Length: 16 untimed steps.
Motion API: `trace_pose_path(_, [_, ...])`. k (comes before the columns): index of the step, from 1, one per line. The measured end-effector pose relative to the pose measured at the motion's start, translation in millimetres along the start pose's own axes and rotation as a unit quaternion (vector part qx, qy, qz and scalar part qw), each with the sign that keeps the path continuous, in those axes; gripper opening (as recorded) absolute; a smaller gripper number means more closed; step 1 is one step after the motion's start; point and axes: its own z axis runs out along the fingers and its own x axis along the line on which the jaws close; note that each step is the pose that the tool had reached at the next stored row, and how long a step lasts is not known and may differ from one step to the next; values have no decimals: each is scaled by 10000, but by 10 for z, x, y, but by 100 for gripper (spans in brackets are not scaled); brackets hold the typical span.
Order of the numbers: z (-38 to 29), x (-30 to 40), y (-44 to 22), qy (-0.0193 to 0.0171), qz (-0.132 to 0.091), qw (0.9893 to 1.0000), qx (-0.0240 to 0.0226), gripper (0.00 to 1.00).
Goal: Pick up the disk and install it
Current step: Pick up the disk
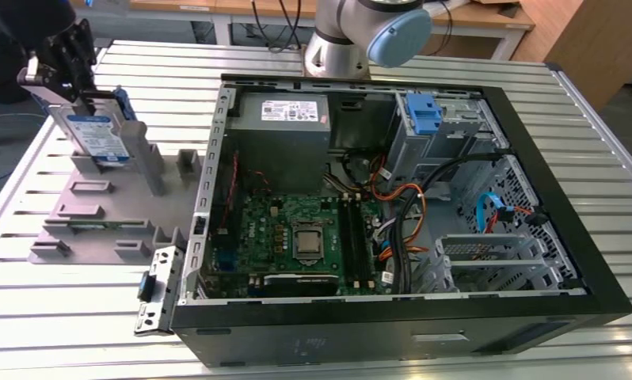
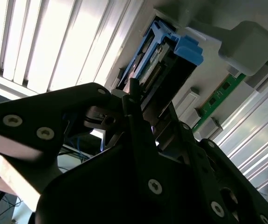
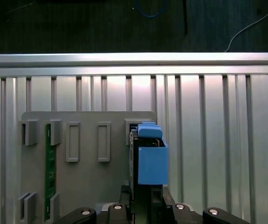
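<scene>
The disk (image 1: 92,136) stands on edge in a slot of the grey fixture (image 1: 94,214) at the exterior view's left, outside the computer case. Its blue-and-white label faces the camera and its blue carrier frame (image 3: 151,163) shows along its edge in both wrist views. My gripper (image 1: 68,99) sits on the disk's upper end, its dark fingers (image 3: 127,198) pressed against either side of the drive, shut on it. In the second wrist view the disk (image 2: 164,60) runs away from the gripper (image 2: 134,102) toward the fixture.
The open computer case (image 1: 569,237) lies at the exterior view's right, with a motherboard (image 1: 295,237), a grey power-supply box (image 1: 284,119) and a drive bay holding a bare blue bracket (image 1: 424,115). A green memory stick (image 3: 50,168) sits in the fixture. The slatted metal table (image 1: 41,332) surrounds both.
</scene>
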Motion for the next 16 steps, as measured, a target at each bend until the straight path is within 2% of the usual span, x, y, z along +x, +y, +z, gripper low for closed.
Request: trace_pose_path(16, [-7, 4, 2, 4, -43, 10000, -3, 35])
